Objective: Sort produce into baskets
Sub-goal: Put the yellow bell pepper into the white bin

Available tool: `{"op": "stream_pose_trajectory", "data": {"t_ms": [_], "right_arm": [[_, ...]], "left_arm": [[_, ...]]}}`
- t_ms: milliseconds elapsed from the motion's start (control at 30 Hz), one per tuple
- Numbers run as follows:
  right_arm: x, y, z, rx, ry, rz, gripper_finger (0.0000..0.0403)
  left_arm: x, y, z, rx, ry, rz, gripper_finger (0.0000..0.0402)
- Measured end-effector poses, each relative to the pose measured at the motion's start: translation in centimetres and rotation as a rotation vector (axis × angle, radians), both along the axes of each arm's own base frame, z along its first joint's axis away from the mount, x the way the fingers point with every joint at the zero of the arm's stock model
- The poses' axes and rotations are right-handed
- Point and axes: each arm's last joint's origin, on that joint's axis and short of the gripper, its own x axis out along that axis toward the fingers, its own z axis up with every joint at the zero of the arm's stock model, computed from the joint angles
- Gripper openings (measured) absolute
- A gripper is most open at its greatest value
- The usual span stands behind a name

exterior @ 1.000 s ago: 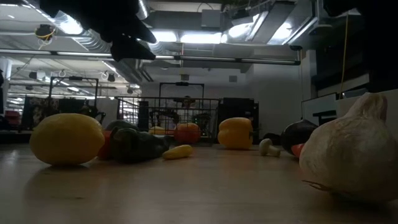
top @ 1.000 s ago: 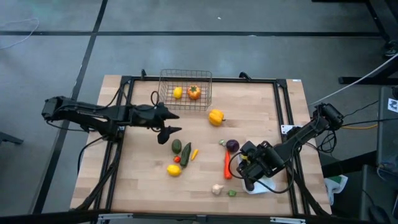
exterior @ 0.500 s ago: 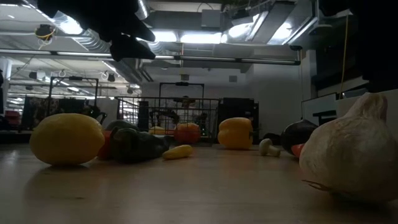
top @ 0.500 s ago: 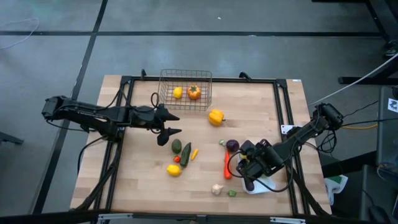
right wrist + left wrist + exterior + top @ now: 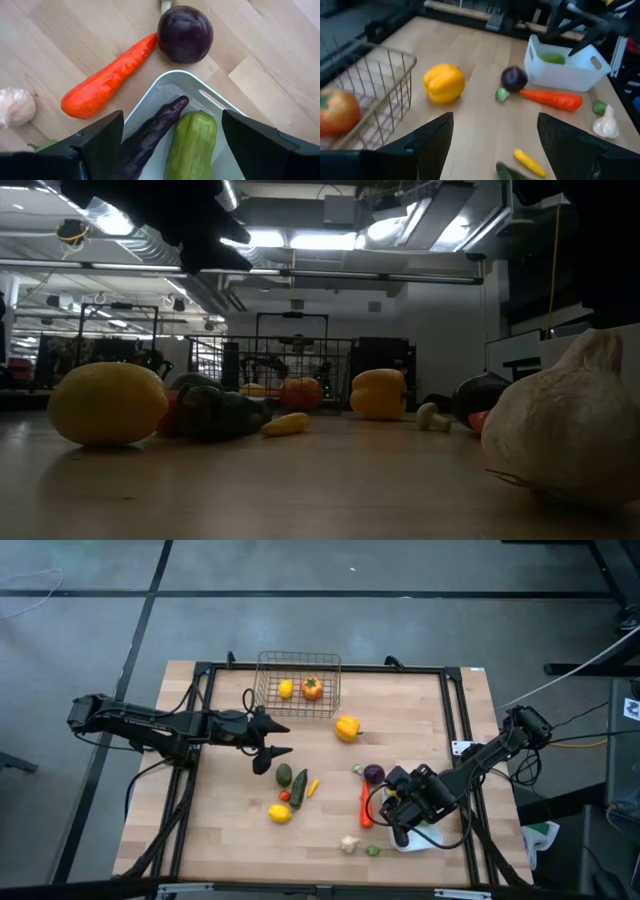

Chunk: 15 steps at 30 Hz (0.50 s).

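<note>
On the wooden table (image 5: 430, 710), our right gripper (image 5: 400, 823) hangs wide open over the white tray (image 5: 165, 90); descending, it may knock the carrot (image 5: 365, 805). Our left gripper (image 5: 272, 739), also open and empty, waits near the wire basket (image 5: 298, 690).

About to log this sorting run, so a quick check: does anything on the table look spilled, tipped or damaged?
Nothing stands out. The wire basket stands upright holding a lemon and a tomato; the white tray holds an eggplant and a cucumber. The remaining produce lies loose on the table, unsorted but intact.
</note>
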Motion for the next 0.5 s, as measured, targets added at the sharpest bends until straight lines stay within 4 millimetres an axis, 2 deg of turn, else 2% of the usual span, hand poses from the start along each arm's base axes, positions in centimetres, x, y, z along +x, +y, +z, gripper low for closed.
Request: {"op": "stream_pose_trajectory", "data": {"t_ms": [167,367,500], "right_arm": [[-0.01,0.03,-0.02,0.005,0.01,0.016,0.0342],[0.08,0.15,-0.04,0.01,0.02,0.084,0.0392],[0.19,0.23,-0.03,0.012,0.012,0.105,0.039]], "left_arm": [[0.1,-0.38,-0.33,0.05,-0.114,-0.04,0.0285],[0.01,-0.35,-0.63,0.051,-0.096,-0.039,0.0285],[0.01,-0.35,-0.63,0.053,-0.096,-0.039,0.0285]]}}
